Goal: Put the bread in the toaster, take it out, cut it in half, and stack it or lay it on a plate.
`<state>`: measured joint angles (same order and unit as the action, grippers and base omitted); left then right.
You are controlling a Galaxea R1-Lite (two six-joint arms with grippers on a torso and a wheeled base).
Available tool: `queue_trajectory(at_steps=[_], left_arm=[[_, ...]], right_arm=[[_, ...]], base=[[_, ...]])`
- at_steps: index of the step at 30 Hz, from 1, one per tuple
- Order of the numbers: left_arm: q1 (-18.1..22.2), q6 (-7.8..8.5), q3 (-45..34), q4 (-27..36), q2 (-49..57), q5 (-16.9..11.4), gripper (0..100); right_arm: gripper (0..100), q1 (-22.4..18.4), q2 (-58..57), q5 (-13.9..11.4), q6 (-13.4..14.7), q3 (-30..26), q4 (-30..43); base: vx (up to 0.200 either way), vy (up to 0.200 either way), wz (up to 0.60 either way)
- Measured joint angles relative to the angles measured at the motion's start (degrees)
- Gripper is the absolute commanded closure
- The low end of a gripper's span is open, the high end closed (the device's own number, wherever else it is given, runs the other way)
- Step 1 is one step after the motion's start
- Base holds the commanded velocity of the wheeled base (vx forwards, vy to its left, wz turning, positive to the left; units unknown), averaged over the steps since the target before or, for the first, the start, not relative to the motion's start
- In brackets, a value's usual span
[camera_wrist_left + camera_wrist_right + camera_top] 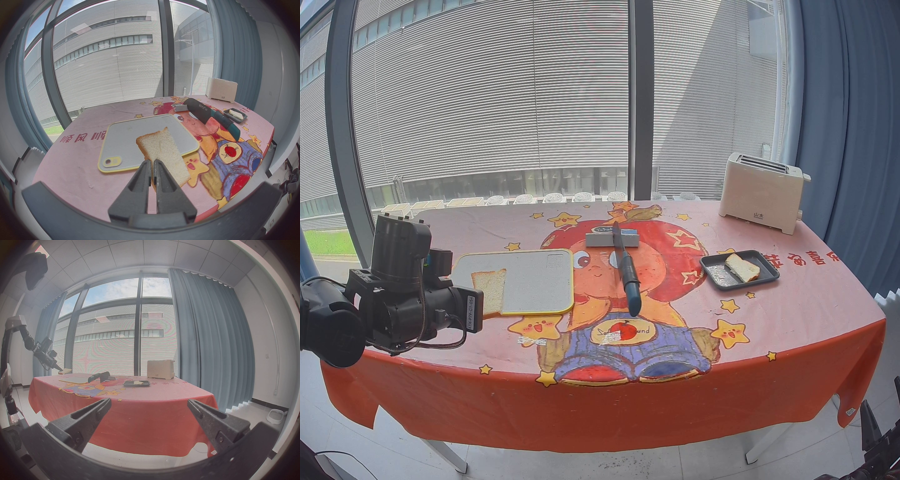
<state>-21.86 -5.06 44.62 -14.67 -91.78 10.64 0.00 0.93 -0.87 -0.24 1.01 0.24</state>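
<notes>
- While left jaws pinch bread (162,150) over the board (131,137), right jaws hang open, empty.
- Plating step, likely: carry it right to the dark plate.

There are two pieces of bread, the first piece (489,289) and the second piece (742,267). There is one toaster (761,190), one plate (717,275), one cutting board (534,281), one knife (627,272) and one knife holder (599,239).

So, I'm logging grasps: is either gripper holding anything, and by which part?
The left gripper pinches the bread slice by the edge nearest its wrist. The right gripper is open, holding nothing.
</notes>
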Motion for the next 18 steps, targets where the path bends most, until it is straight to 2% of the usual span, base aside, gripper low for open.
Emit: queue_trajectory(at_steps=[15,18], left_arm=[[0.06,-0.09,0.09,-0.20,0.46,0.05,100],[0.15,-0.06,0.09,-1.97,0.46,0.09,100]], right_arm=[[0,-0.02,0.00,0.00,0.02,0.00,-0.02],[0,-0.02,0.00,0.00,0.02,0.00,-0.02]], base=[[0.000,-0.200,0.00],[0.000,-0.200,0.00]])
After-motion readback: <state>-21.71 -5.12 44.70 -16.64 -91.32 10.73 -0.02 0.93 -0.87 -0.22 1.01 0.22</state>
